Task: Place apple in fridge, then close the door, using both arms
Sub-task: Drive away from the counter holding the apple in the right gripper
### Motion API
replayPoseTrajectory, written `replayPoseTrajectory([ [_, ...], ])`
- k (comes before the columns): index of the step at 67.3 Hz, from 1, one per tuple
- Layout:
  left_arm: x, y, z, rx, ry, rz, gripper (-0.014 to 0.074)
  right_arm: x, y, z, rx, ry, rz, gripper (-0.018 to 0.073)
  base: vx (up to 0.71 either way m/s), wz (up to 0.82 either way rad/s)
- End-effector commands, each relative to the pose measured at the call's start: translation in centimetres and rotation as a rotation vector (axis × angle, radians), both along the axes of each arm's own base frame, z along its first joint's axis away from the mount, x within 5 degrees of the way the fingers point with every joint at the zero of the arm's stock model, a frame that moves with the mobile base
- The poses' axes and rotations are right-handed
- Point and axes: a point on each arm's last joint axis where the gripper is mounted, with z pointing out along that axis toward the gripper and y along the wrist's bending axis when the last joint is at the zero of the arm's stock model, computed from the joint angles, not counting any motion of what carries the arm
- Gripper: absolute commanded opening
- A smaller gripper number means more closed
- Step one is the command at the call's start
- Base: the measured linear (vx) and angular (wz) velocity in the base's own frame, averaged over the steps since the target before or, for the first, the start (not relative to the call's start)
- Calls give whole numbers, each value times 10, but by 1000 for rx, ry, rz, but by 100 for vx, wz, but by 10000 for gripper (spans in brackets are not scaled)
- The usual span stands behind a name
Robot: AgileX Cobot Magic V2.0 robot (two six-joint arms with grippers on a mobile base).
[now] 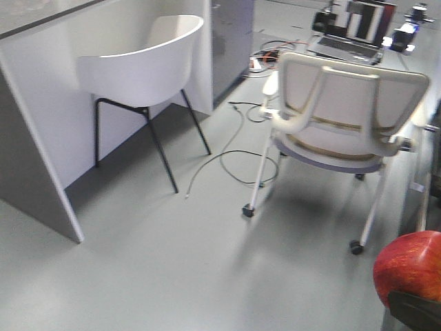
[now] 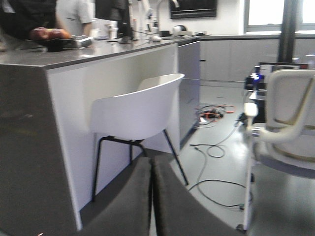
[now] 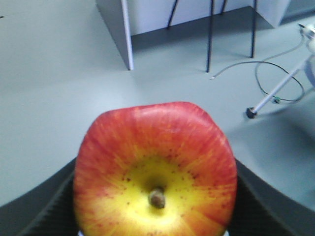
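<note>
Right wrist view: your right gripper (image 3: 155, 216) squeezed the apple (image 3: 155, 162) between its fingers, with the stem end pointing back at the wrist. Your left gripper (image 2: 151, 196) had its fingers pressed together and held nothing. The fridge showed nowhere, so you likely needed to find it first.

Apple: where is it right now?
The apple is in the right gripper, above the floor; front view shows it bottom right, beside the wheeled chair.
</note>
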Motion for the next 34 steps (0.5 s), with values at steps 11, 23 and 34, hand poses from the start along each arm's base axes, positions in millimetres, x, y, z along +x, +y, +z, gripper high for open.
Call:
replayPoseTrajectory([
  [11, 1, -1, -3, -8, -44, -8, -6, 3, 1, 13, 49, -77, -8, 150, -8, 46],
  [23, 1, -1, -3, -8, -44, -8, -6, 3, 1, 13, 49, -77, -8, 150, -5, 42],
  [34, 1, -1, -3, -8, -44, -8, -6, 3, 1, 13, 49, -77, -8, 150, -2, 42],
])
